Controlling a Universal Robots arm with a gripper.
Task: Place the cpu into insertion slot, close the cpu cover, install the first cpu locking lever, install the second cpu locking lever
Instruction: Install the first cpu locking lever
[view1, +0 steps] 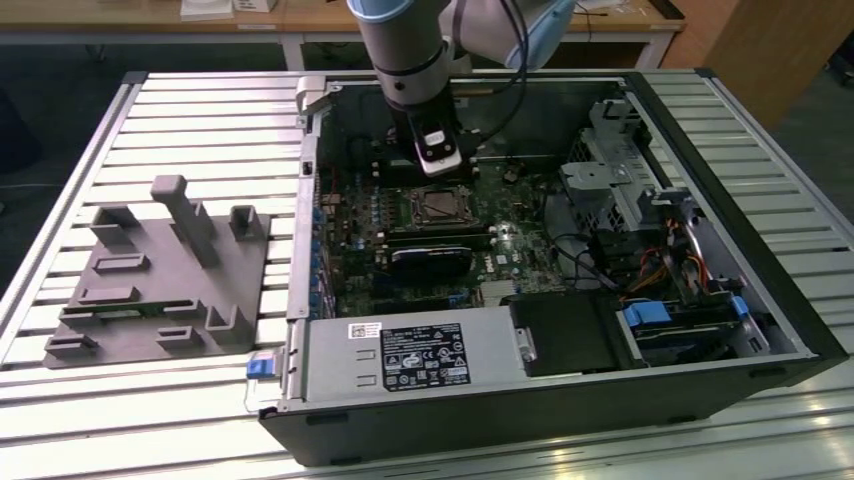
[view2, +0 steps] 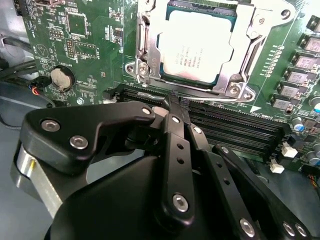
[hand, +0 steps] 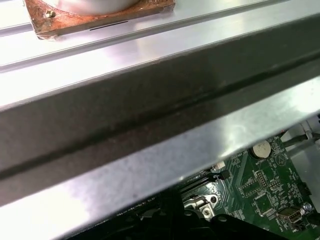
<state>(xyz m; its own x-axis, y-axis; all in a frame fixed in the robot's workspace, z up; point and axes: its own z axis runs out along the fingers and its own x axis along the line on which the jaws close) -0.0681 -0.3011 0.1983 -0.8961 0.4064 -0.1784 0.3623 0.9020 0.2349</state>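
The cpu (view2: 197, 47) lies flat in the insertion slot (view1: 441, 206) on the green motherboard, its silvery top showing through the window of the cpu cover (view2: 241, 64). The cover lies down flat around the chip. A thin wire lever (view2: 200, 96) runs along the socket edge nearest my fingers. My gripper (view2: 176, 102) is shut with nothing between its black fingers; its tips hover just off that socket edge, over the memory slots. In the exterior view the gripper (view1: 441, 168) hangs inside the open computer case, just beyond the socket.
Long black memory slots (view2: 235, 131) lie beside the socket, a coin battery (view2: 62, 77) further off. The case walls (hand: 150, 110) enclose the board. A power supply (view1: 414, 356) and drive cage (view1: 681, 322) fill the near side. A grey fixture (view1: 160, 270) sits at the exterior view's left.
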